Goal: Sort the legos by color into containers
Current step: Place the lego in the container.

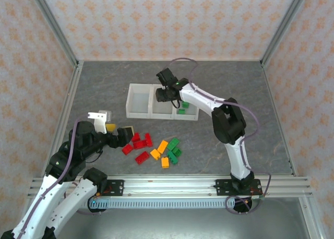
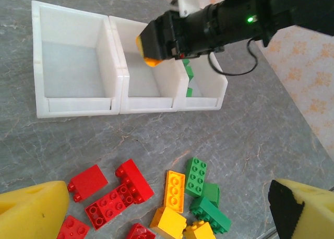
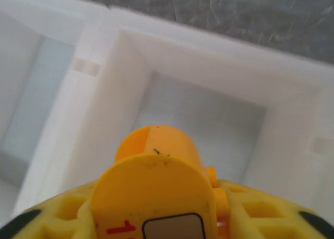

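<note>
Legos, small glossy plastic bricks in red, orange-yellow and green, look light, stiff and rather slippery. Their flat side walls, below the studs, seem the safest hold. A round orange plastic brick is clamped in the right gripper's jaws above the middle of three joined white translucent bins. Green bricks lie in the right-hand bin. The loose pile rests on the grey mottled surface, just beside the left gripper, whose jaws stand apart and empty. A red mark like "1" shows on the round orange brick; I can read no more.
</note>
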Robot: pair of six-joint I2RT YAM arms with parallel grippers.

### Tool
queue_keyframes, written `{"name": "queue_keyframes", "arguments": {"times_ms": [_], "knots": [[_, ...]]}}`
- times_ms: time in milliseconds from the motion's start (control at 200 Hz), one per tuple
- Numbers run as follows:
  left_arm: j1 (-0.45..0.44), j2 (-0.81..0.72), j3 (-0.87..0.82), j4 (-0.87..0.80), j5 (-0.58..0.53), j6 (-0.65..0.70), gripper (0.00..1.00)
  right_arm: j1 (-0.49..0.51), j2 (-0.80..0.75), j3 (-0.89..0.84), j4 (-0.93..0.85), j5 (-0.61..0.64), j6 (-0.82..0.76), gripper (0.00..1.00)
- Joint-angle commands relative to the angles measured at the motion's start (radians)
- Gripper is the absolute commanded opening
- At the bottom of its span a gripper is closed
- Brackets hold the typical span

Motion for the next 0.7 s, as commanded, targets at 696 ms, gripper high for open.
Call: {"name": "queue_keyframes", "arguments": {"times_ms": [696], "knots": [[-0.002, 0.0, -0.015, 0.011, -0.025, -0.012, 0.99, 0.116, -0.262, -0.168, -0.004, -0.025, 0.11, 0.94]]}}
